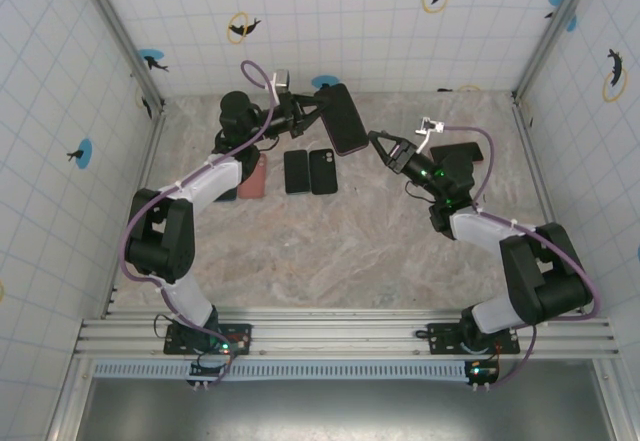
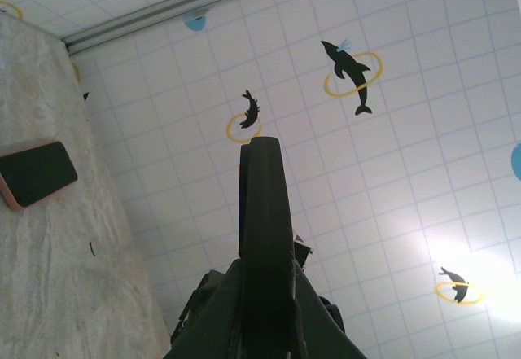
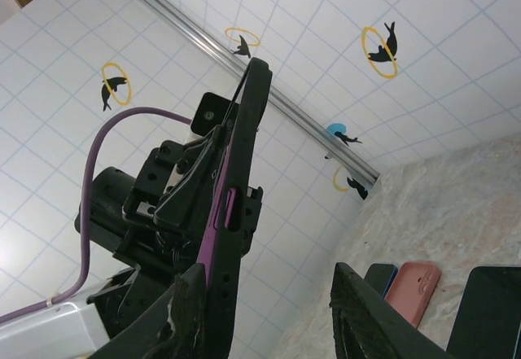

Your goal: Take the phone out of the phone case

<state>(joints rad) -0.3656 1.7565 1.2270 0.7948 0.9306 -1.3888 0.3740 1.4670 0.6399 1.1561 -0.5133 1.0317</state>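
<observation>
A purple phone [image 3: 210, 233] sits in a black phone case [image 1: 342, 119], held up in the air at the back of the table. My left gripper [image 1: 316, 113] is shut on its left end; in the left wrist view the case [image 2: 264, 204] runs edge-on up from between the fingers [image 2: 319, 314]. My right gripper [image 1: 383, 147] is open at the case's near right corner. In the right wrist view its left finger [image 3: 192, 314] lies against the case's [image 3: 247, 155] lower end, while the right finger [image 3: 366, 314] stands well apart.
Two dark phones [image 1: 296, 171] [image 1: 323, 171] lie side by side on the table under the held one. A pink-cased phone [image 1: 253, 177] lies left of them by the left arm. Another dark phone [image 1: 463, 153] rests behind the right arm. Tiled walls enclose the table.
</observation>
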